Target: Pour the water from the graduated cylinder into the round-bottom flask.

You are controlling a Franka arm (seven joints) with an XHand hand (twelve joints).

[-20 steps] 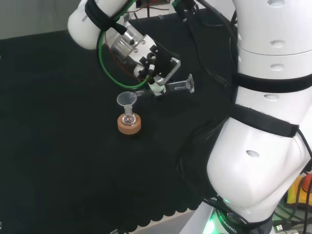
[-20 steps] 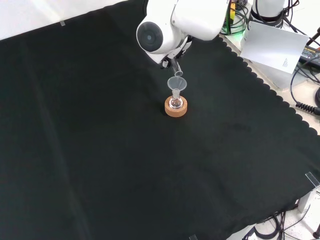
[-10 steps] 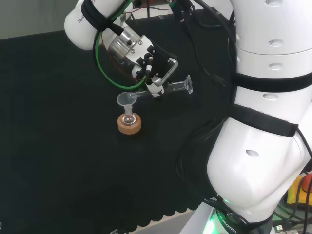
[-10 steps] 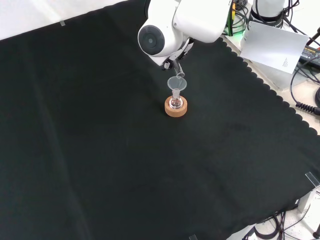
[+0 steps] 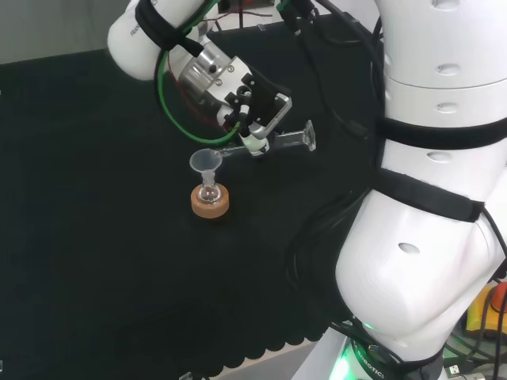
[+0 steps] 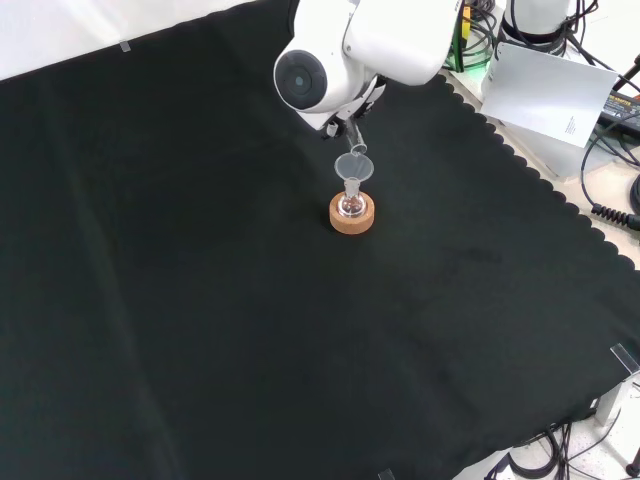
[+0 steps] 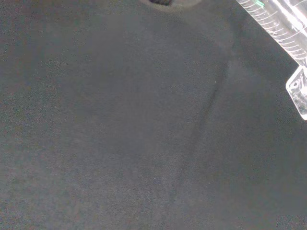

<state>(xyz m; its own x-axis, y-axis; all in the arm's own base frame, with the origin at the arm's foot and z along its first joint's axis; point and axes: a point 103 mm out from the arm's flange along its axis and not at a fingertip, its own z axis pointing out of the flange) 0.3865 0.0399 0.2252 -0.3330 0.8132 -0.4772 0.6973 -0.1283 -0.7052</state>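
Overhead, in the head view, the hand [image 5: 255, 119] grasps the clear graduated cylinder [image 5: 279, 142], lying nearly level, mouth over the funnel [image 5: 206, 161] in the round-bottom flask [image 5: 209, 192] (cork stand [image 5: 210, 203] beneath). Front view: white link [image 6: 345, 50] hides the hand. Wrist view: printed cylinder wall, cropped.

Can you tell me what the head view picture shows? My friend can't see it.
A robot hand holds a clear graduated cylinder tipped on its side, its mouth over a small funnel. The funnel sits in a little round-bottom flask on a cork ring on black cloth.
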